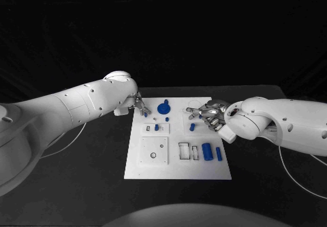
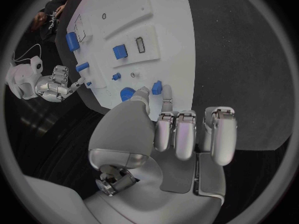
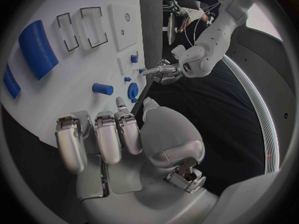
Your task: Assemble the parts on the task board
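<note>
The white task board (image 1: 177, 165) lies mid-table. My left hand (image 1: 139, 107) hovers at its far left corner and holds thumb and a fingertip open around a small blue piece (image 2: 157, 87), just beside the blue gear (image 1: 163, 108). My right hand (image 1: 208, 115) hangs over the far right corner, fingers apart and holding nothing; a blue peg (image 1: 192, 126) lies just in front of it. A small blue block (image 1: 157, 127) stands in its seat. A thick blue cylinder (image 1: 207, 151) and a thinner one (image 1: 219, 152) lie at the right.
Two empty rectangular slots (image 1: 184, 150) sit left of the cylinders. A raised square plate (image 1: 154, 150) with a hole takes up the board's near left. Black table (image 1: 81, 175) surrounds the board, with cables trailing from both arms.
</note>
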